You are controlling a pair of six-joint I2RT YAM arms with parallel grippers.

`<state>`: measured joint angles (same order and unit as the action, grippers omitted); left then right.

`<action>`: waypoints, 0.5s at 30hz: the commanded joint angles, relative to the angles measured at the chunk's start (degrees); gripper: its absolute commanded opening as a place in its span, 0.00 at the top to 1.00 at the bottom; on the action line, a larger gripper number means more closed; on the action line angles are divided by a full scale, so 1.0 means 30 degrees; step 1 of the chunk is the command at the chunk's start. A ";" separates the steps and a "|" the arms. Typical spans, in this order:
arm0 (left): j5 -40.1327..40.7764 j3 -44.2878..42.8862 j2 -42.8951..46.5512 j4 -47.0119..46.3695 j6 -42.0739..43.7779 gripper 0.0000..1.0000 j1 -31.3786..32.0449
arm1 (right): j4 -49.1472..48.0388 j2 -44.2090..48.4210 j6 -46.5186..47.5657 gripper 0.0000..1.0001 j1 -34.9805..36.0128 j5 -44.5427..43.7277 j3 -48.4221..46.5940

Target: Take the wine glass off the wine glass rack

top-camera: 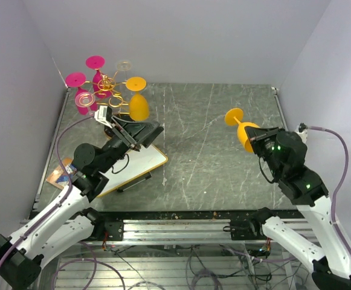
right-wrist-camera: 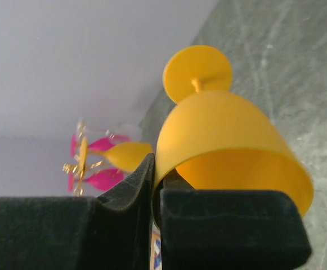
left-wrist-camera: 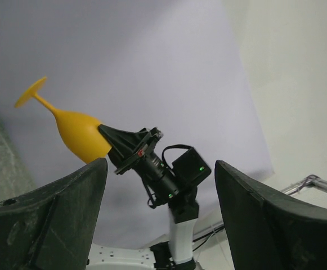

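One orange glass (top-camera: 243, 132) is already clear of the rack (top-camera: 107, 83). The right fingers (top-camera: 257, 135) are pinched shut on the wall of its bowl at the rim, with the foot pointing away from the arm. They carry it in the air over the right side of the desk (top-camera: 211, 169), well apart from the stand. Gripping the rim probably spares the thin stem. Left fingers (top-camera: 107, 117) are spread wide and empty, just beside the rack in the far left corner, where pink glasses (top-camera: 75, 80) and another orange one (top-camera: 138, 104) hang. The desk is dark, scratched and stone-patterned, and plain pale walls (top-camera: 193, 36) close it in.
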<state>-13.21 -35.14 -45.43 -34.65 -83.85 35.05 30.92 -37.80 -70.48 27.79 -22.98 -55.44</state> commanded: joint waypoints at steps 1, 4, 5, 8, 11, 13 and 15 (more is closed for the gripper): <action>0.0783 -0.1773 0.0812 0.4344 0.2879 0.13 0.0036 | 0.6539 -0.2467 -0.3317 1.00 0.0082 -0.4109 -0.3260; 0.1064 -0.2402 0.1081 0.5873 0.3710 0.13 0.0018 | 0.9577 -0.4413 -0.4319 1.00 0.0075 -0.4971 -0.5439; 0.1152 -0.2544 0.1139 0.6279 0.3989 0.13 0.0019 | 1.0139 -0.4958 -0.4374 1.00 0.0081 -0.5128 -0.5970; 0.1414 -0.2799 0.1432 0.7052 0.4393 0.13 0.0033 | 1.1437 -0.6291 -0.4609 1.00 0.0082 -0.5604 -0.7371; 0.1596 -0.2967 0.1680 0.7644 0.4645 0.12 0.0036 | 1.2260 -0.7655 -0.4510 1.00 -0.0108 -0.5797 -0.8630; 0.1703 -0.3115 0.1783 0.8063 0.4863 0.12 0.0033 | 1.2479 -0.8665 -0.4095 1.00 -0.0706 -0.5625 -0.9445; 0.1742 -0.3265 0.1843 0.8407 0.4989 0.12 0.0028 | 1.2553 -0.9687 -0.3519 1.00 -0.1793 -0.4911 -1.0252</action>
<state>-9.85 -42.41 -40.82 -13.02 -71.85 35.05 64.05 -62.57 -82.02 26.63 -36.60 -81.41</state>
